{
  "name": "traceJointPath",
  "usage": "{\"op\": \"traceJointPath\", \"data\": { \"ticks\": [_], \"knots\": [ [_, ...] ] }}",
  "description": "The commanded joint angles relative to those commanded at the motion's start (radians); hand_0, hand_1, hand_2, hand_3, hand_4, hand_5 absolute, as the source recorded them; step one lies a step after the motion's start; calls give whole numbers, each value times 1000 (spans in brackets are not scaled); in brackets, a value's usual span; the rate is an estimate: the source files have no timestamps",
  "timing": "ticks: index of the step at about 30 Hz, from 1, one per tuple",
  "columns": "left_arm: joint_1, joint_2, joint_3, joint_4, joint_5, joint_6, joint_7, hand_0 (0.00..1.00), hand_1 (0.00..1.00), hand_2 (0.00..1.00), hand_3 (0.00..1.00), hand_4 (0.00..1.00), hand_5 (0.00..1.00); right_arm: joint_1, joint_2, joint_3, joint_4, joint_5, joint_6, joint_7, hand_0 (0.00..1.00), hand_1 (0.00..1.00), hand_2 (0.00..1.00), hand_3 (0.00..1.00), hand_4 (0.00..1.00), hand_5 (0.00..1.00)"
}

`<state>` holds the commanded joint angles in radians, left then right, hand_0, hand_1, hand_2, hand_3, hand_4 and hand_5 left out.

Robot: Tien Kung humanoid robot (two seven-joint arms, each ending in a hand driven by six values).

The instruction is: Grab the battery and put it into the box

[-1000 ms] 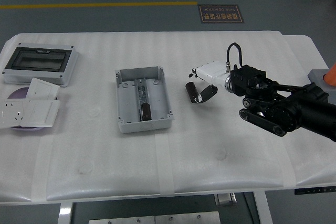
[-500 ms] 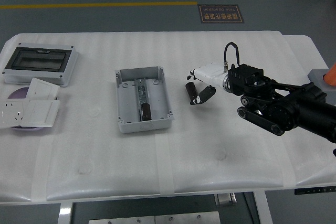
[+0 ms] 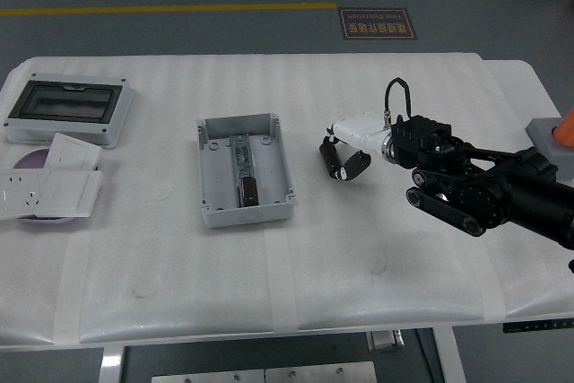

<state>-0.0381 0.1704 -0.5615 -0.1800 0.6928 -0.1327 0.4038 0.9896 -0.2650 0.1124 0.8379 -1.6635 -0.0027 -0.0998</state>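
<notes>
1. Grey workshop floor lies beyond the table; a yellow line (image 3: 170, 9) crosses it, and a dark floor sign (image 3: 377, 23) carries print that reads inverted from this view and is too small to make out.
2. White table (image 3: 296, 284) — covered in ribbed foam sheet, with taped seams running toward the near edge.
3. Grey box (image 3: 245, 170) stands open near the table centre; a dark cylinder lies in its middle channel.
4. Battery (image 3: 337, 161) — a dark cylinder — is just right of the box, clear of it, between the fingers (image 3: 357, 166) of the right hand (image 3: 354, 143).
5. Right hand state: fingers curled around the battery, arm entering from the right edge.
6. Far left: an enclosure with a dark window (image 3: 69, 108), and white socket plates (image 3: 49, 186) lying over a purple disc.
7. Open surface extends along the whole near half of the table and between the box and the left-side items.
</notes>
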Motion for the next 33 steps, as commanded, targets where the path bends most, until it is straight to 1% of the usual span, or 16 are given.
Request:
{"op": "traceJointPath", "data": {
  "ticks": [2,4,5,8,9,12,14,17,21,24,26,28,29,33],
  "knots": [
    [0,1,4,0,-3,1,-2,667,666,620,530,424,427,0,-4,-6,4,4,-9,-2,752,696,668,711,418,166],
    [1,1,5,0,-4,2,-3,667,666,620,530,424,427,2,-12,-20,14,16,-29,-5,752,696,668,711,418,166],
    [1,1,6,0,-4,2,-4,667,666,620,530,426,429,4,-16,-28,20,24,-41,-7,748,692,664,703,391,156],
    [3,0,4,0,-2,2,-2,667,666,620,530,426,429,19,-36,-73,59,62,-100,-19,748,692,664,703,391,156],
    [3,0,4,0,-3,2,-2,667,666,620,530,426,429,24,-44,-73,79,66,-120,-25,748,692,664,703,391,156],
    [4,-1,6,0,-5,1,-2,667,666,620,529,432,439,34,-64,-26,139,52,-151,-42,745,689,661,700,362,146],
    [4,-1,8,0,-8,1,-2,667,666,620,529,432,439,31,-72,19,185,29,-160,-54,745,689,661,700,362,146],
    [5,-1,9,0,-8,0,-1,667,666,620,529,432,443,12,-73,86,253,-2,-165,-69,743,691,661,701,374,149],
    [7,-1,8,0,-7,-2,1,667,666,620,529,432,443,-31,-51,177,346,-17,-178,-76,743,691,661,701,374,149],
    [9,-1,9,0,-9,-3,1,667,666,620,529,432,444,-68,-19,241,416,-21,-194,-73,740,691,662,704,371,144],
    [9,-1,11,0,-10,-3,1,667,666,620,529,432,444,-85,4,253,447,-21,-207,-66,740,691,662,704,371,144],
    [9,-1,11,0,-10,-4,2,667,666,620,529,432,444,-100,26,246,452,-30,-214,-62,740,691,662,704,371,144],
    [9,-1,10,0,-8,-5,3,667,666,620,529,434,444,-108,38,238,445,-40,-214,-62,740,689,668,713,420,167],
    [8,-1,10,0,-7,-6,3,667,666,620,529,434,444,-126,62,207,401,-63,-202,-67,740,689,668,713,420,167]
  ]
}}
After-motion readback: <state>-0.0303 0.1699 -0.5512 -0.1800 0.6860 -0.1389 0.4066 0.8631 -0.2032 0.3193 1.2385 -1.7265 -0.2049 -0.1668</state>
